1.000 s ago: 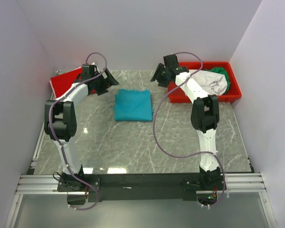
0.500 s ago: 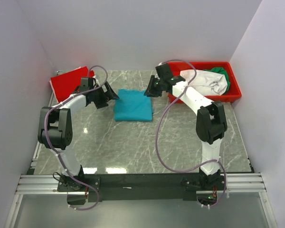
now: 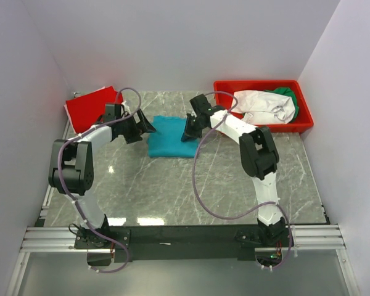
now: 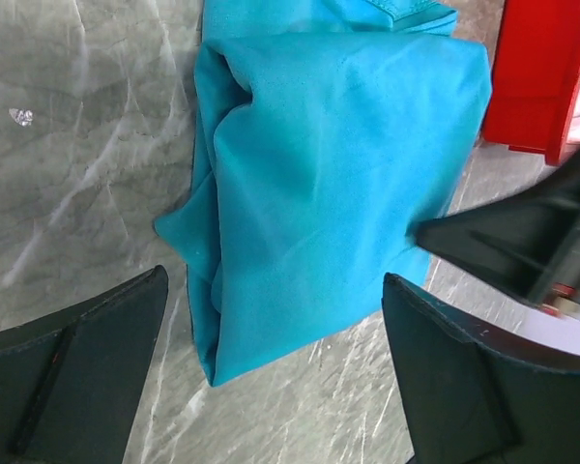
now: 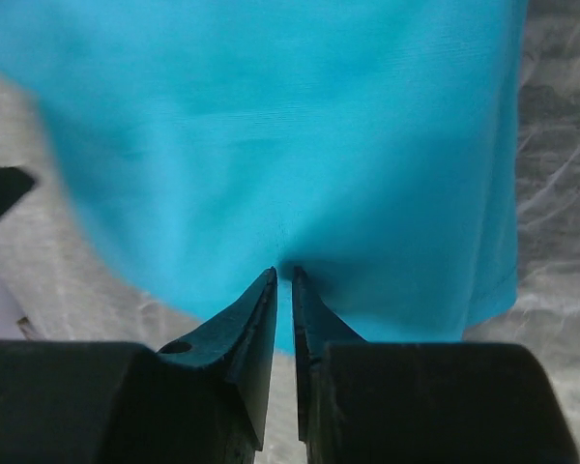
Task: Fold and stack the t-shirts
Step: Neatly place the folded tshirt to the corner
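A folded teal t-shirt [image 3: 172, 137] lies flat mid-table, filling the left wrist view [image 4: 338, 164] and the right wrist view [image 5: 290, 126]. My right gripper [image 3: 186, 134] is at its right edge, jaws closed to a thin slit with nothing between the tips [image 5: 282, 273]. My left gripper [image 3: 145, 126] stands wide open at the shirt's left edge [image 4: 275, 280], fingers spread past a corner of the cloth, gripping nothing. A red t-shirt [image 3: 89, 105] lies at the back left. A white t-shirt [image 3: 262, 105] and a green t-shirt [image 3: 287, 95] sit bunched in the bin.
The red plastic bin [image 3: 265, 127] stands at the back right, its corner showing in the left wrist view [image 4: 541, 77]. White walls close in the marble table on three sides. The right gripper's black finger [image 4: 503, 242] reaches in from the right of the left wrist view.
My right arm swung left from the bin to the teal t-shirt's right edge and its jaws closed above the cloth. My left gripper moved down to the shirt's left edge, staying open.
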`<act>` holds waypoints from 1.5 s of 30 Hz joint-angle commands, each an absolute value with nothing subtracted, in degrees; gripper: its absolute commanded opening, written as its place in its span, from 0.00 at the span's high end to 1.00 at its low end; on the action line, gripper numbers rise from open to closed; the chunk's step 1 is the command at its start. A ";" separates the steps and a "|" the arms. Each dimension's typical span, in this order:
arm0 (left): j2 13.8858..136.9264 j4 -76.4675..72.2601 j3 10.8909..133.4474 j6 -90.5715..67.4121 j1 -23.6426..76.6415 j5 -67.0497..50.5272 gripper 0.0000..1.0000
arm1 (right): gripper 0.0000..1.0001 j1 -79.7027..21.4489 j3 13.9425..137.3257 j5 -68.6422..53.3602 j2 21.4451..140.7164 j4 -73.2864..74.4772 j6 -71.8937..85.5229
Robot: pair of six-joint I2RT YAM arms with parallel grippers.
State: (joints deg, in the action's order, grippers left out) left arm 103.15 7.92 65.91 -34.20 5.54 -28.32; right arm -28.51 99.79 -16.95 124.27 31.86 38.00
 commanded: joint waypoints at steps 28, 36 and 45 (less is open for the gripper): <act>116.19 1.84 68.38 -37.27 7.47 -28.66 0.02 | 0.82 -27.77 101.87 -14.24 131.31 40.96 38.41; 118.39 1.05 67.67 -39.11 10.98 -28.39 0.02 | 0.83 -27.77 102.13 -15.55 130.52 39.90 39.02; 121.29 4.83 70.66 -38.94 13.54 -25.05 0.36 | 0.83 -27.77 101.43 -16.17 129.99 39.20 38.94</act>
State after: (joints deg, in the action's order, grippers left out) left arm 117.36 -3.05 71.37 -40.05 13.04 -29.06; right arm -28.08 103.46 -17.80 131.07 37.15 39.53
